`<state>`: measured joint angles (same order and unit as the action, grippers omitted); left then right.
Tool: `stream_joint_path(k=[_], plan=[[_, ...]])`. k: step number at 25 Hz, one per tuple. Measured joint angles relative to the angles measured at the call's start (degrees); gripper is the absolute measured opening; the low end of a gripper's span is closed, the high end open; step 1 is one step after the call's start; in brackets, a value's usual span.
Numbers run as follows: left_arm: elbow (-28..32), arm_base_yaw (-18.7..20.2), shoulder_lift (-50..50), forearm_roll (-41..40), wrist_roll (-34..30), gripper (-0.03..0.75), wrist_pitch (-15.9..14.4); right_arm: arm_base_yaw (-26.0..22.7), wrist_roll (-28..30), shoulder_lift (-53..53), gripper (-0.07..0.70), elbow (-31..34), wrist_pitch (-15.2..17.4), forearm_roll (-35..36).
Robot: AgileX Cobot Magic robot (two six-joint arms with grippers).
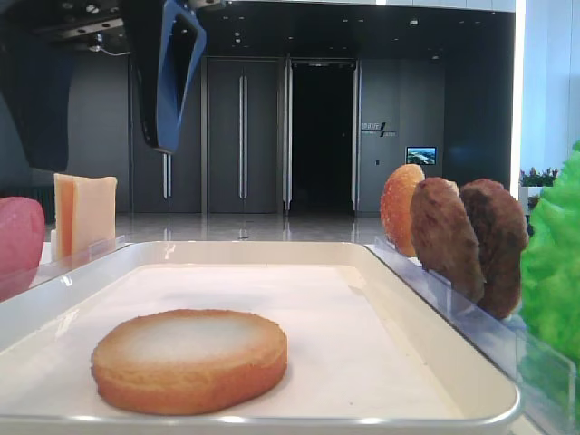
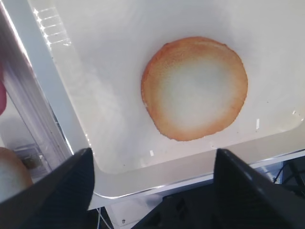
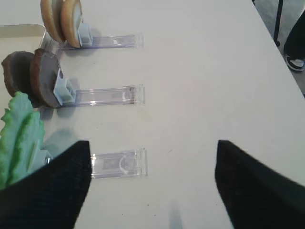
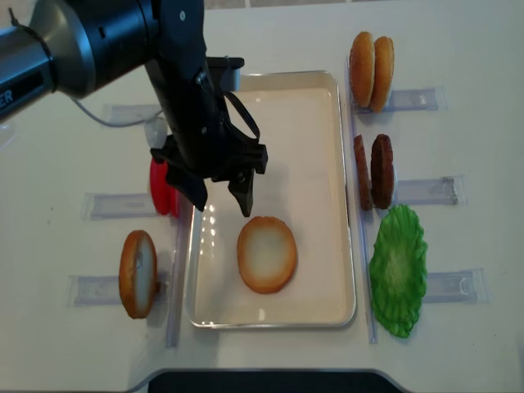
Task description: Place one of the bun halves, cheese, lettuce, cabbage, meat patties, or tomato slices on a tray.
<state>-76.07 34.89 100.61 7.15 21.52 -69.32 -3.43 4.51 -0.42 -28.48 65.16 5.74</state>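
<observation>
A flat bun half [image 4: 267, 254] with a pale face lies in the near part of the white tray [image 4: 270, 321]. It also shows in the left wrist view [image 2: 194, 88] and up close in the exterior high view. My left gripper [image 4: 222, 206] hangs open and empty above the tray, up and left of the bun half; in its wrist view [image 2: 152, 191] the jaws frame the tray's corner rim [image 2: 143, 176]. My right gripper [image 3: 152, 186] is open over bare table with nothing between its fingers. Cheese slices [image 1: 84, 213] stand at the left.
Right of the tray stand two bun halves [image 4: 370, 59], two meat patties [image 4: 372, 170] and green lettuce [image 4: 399, 270] in clear racks [image 3: 116, 164]. Left of it are two red tomato slices [image 4: 160, 187] and another bun half [image 4: 137, 273].
</observation>
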Motion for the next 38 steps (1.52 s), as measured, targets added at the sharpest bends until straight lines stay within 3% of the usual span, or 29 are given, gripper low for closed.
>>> stream_joint_path(k=[5, 11, 38], plan=[[-0.1, 0.0, -1.6, -1.3, 0.0, 0.590, -0.1, 0.0, 0.0, 0.0, 0.540, 0.0, 0.0, 0.0], [-0.4, -3.0, -5.5, -4.0, -0.5, 0.590, -0.2, 0.0, 0.0, 0.0, 0.540, 0.0, 0.0, 0.0], [-0.4, -24.5, -19.4, -10.5, -6.9, 0.591, -1.3, 0.0, 0.0, 0.0, 0.540, 0.0, 0.0, 0.0]])
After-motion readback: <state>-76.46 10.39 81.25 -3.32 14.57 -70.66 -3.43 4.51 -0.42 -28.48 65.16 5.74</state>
